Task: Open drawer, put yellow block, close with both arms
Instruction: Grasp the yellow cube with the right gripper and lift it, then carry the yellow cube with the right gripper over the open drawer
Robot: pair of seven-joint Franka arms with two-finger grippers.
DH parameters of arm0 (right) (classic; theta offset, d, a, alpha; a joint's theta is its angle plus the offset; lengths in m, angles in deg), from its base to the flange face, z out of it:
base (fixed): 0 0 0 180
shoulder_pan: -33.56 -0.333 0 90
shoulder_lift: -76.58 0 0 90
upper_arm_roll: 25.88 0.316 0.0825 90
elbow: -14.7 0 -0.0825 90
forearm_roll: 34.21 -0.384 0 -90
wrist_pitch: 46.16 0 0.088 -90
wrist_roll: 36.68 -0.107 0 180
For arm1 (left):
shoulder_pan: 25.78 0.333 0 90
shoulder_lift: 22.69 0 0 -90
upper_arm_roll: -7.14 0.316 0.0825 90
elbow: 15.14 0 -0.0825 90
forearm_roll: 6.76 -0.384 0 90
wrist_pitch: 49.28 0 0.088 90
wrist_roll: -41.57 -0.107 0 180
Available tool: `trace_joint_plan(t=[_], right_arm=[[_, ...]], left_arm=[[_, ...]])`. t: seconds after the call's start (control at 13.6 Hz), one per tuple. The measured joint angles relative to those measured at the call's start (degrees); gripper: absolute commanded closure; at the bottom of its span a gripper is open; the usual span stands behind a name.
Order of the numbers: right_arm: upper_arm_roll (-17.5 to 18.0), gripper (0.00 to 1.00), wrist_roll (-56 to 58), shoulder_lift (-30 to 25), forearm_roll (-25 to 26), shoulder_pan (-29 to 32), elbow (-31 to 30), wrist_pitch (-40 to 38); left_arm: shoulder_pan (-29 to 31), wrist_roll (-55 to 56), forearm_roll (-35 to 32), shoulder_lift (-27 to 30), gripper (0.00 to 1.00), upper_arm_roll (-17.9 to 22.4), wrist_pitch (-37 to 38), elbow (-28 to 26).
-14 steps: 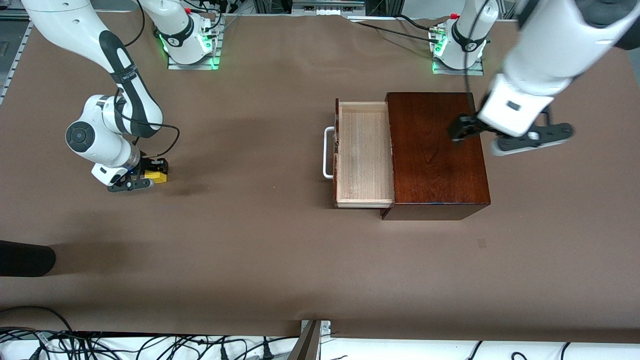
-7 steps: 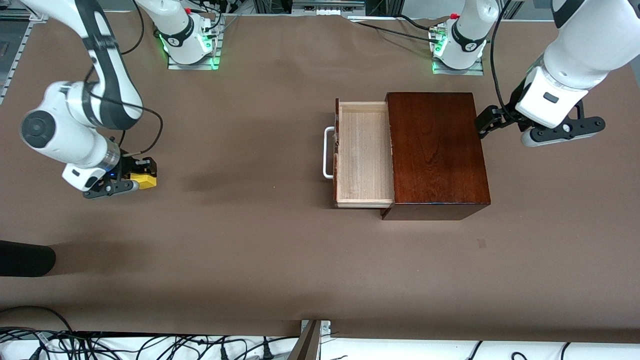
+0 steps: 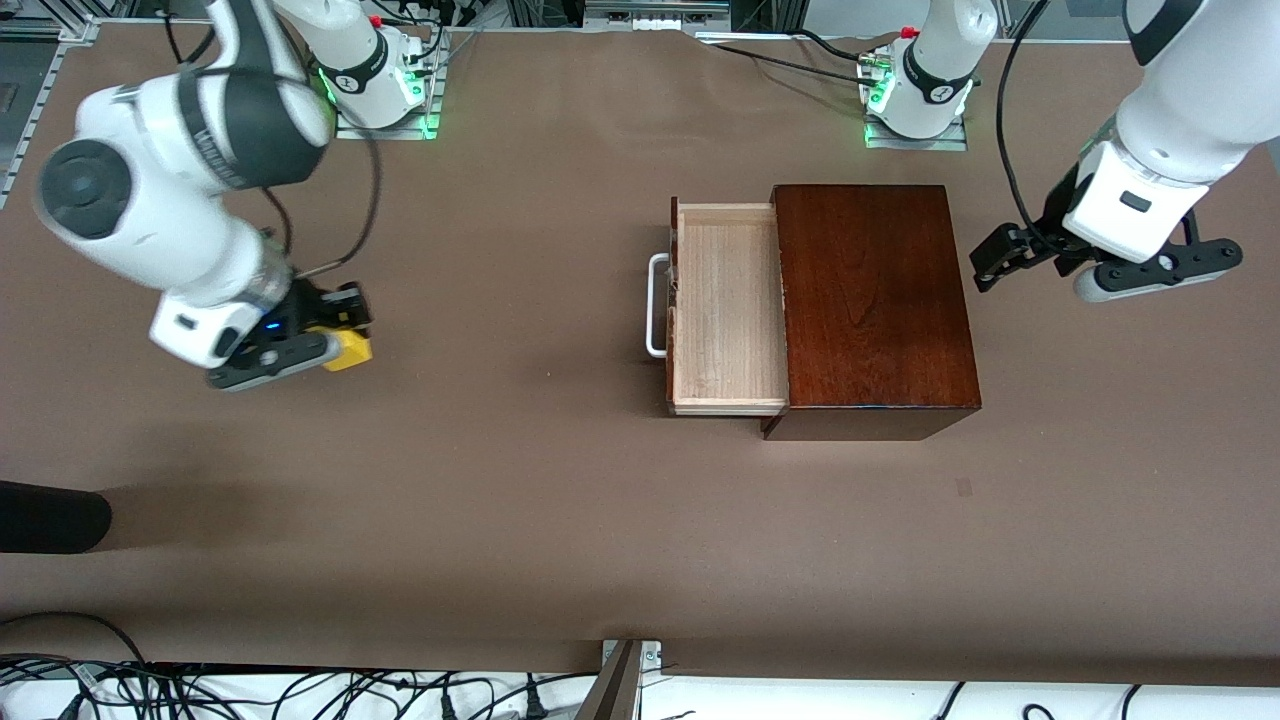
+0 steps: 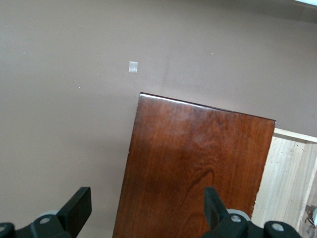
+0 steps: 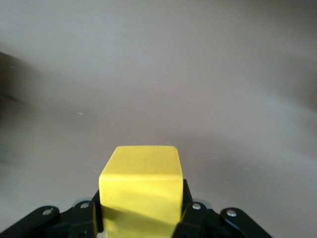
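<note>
Front view: the drawer [image 3: 727, 305] stands pulled out of its dark box [image 3: 872, 300], tray bare. The right pincer [image 3: 318, 336], clamped on the yellow block [image 3: 348, 349], is over the bench [image 3: 520, 500] well apart from the drawer, toward the right arm's end. The left pincer [image 3: 1040, 260], fingers apart, waits just beside the box.

Left wrist view: box top and tray edge below.

Right wrist view: the block sits between the fingers.

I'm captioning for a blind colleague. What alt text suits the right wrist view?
The right tool is shut on the yellow block, held up over bare brown table.
</note>
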Motion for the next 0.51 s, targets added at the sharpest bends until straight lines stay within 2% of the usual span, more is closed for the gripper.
trace_joint_plan(t=[0.37,0.51], right_arm=[[0.3,1.00,-7.7,1.3,-0.7,-10.0,1.7,0.2],[0.3,1.00,-8.9,2.4,-4.2,-12.9,4.0,0.2]], left_arm=[[0.0,-4.1,-0.3,-0.6,0.00,-0.4,-0.7,0.1],[0.1,-4.9,-0.7,-1.1,0.00,-0.3,-1.3,0.9]])
